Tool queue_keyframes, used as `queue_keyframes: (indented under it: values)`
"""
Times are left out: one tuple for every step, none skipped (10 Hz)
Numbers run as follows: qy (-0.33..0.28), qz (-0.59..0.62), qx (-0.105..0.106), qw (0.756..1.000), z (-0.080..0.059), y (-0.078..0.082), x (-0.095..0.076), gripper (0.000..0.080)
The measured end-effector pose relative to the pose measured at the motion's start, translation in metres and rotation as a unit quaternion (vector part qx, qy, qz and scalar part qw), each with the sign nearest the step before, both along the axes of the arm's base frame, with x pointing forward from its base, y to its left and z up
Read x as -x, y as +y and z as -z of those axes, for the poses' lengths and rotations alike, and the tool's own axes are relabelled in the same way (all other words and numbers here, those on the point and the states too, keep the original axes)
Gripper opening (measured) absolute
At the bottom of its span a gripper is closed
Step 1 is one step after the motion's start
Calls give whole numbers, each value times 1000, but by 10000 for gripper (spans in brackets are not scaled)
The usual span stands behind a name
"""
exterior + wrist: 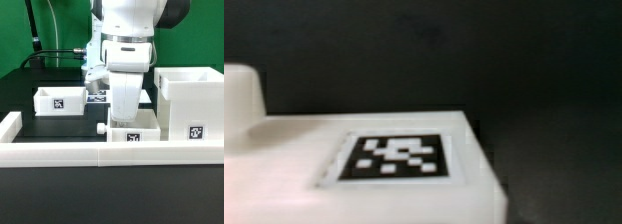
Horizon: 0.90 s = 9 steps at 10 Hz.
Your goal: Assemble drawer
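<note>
Green backdrop, black bench [20,100]. At the front edge, midway along, against the white border rail [50,150] — small knobbed tray [148,127], gripper [125,113] low over it. Nearly shut, most likely pinching it: fingertips hidden. Further back, second tray [58,100]; by the front corner on the exterior view's right, housing [185,100]. Likely light, stiff, slick plastic — best taken by pinching one thin wall, clear of the knob [100,128].

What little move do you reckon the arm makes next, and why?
Probably lifting the near tray, already gripped: the arm sits right over it, its tag fills the wrist view, and the housing stands apart. The fingers themselves are hidden.
</note>
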<state>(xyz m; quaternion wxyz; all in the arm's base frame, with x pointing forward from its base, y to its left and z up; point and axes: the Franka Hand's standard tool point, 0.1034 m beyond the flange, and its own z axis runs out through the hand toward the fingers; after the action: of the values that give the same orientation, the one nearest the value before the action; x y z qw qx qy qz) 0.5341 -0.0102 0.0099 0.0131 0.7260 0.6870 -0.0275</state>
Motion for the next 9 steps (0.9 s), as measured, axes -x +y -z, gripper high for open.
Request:
queue_keyframes:
  values:
    - [6,-5,1,1000,1,-1,2,42]
    - [8,-7,3,1000,-1,-1,2,42]
    - [6,0,3,1000,-2,-2,2,42]
    - [8,0,3,1000,0,-2,3,42]
    - [8,0,3,1000,0,-2,3,42]
    - [10,0,3,1000,-1,-2,3,42]
    - [11,0,4,1000,-3,-2,1,42]
    - [11,1,4,1000,-2,-3,1,42]
    - [11,1,4,1000,-2,-3,2,42]
